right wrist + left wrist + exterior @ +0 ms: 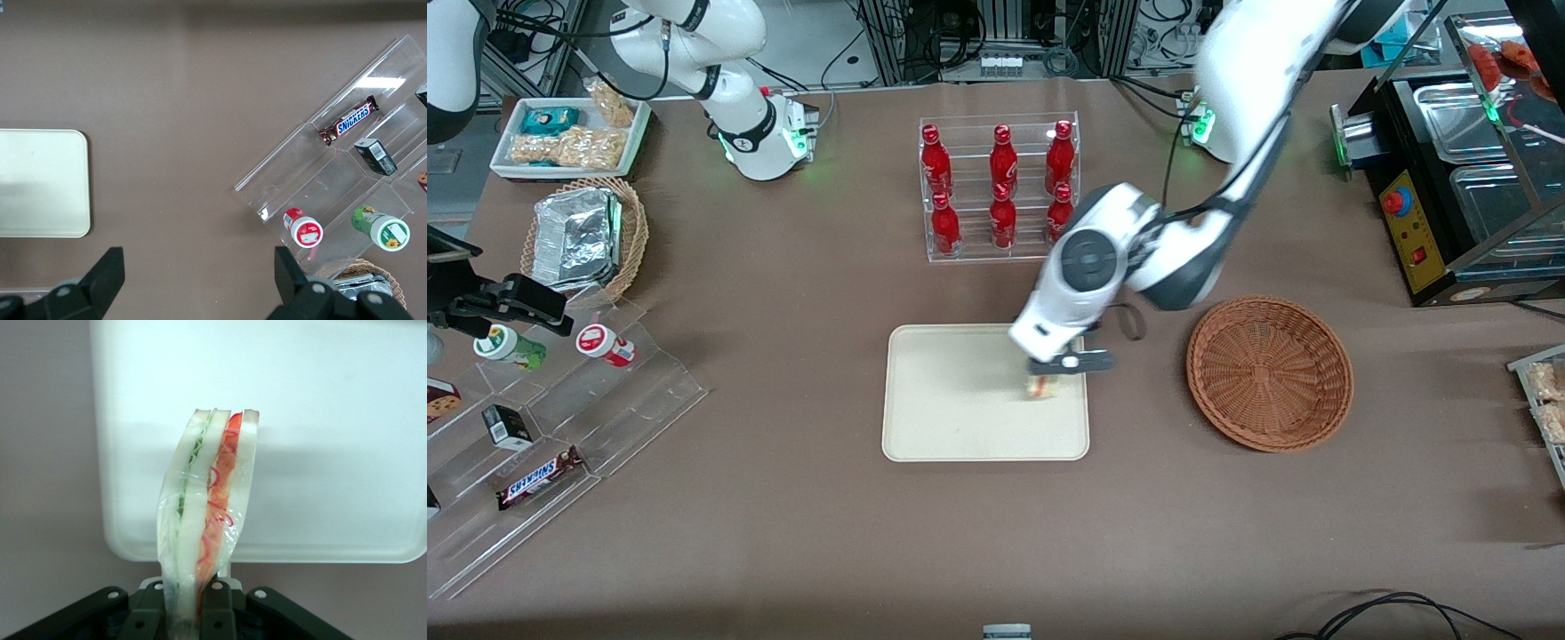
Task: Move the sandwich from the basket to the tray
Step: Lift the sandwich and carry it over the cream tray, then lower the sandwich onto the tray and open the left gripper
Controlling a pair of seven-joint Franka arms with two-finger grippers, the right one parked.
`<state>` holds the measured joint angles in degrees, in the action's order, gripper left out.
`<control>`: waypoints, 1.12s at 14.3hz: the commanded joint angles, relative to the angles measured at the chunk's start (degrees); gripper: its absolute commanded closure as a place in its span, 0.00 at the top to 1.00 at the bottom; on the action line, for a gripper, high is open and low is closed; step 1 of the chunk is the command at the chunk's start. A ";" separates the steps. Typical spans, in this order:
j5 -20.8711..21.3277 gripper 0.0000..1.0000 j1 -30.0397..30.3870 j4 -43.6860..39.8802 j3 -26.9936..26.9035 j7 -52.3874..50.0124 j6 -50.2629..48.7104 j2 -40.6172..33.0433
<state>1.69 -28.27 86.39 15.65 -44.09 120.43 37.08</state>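
Clamped in the gripper's (190,613) jaws, the wrapped sandwich (207,513) hangs edge-down above the cream tray (960,427), its basket (1270,373) emptied alongside.

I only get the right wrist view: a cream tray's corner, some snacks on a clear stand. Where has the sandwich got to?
Observer: The gripper is shut on the sandwich, over the tray at its edge nearest the basket.
Operator: Anything left in the basket?
Observer: No, the basket is empty.
Operator: What's in that sandwich?
Observer: The left wrist view shows white bread with green and orange-red filling, in clear wrap.
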 commanded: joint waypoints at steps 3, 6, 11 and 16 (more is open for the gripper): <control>6.92 0.25 -4.43 -14.74 -0.88 -6.79 -0.54 12.12; 7.02 0.27 -5.13 -19.23 -0.88 -6.97 -0.54 15.56; 7.37 1.00 -6.71 -21.09 -1.41 -13.01 1.83 16.71; 7.28 1.00 -6.54 -21.18 -5.96 -13.92 -10.06 7.52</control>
<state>8.15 -34.17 64.70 13.01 -56.84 118.78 50.93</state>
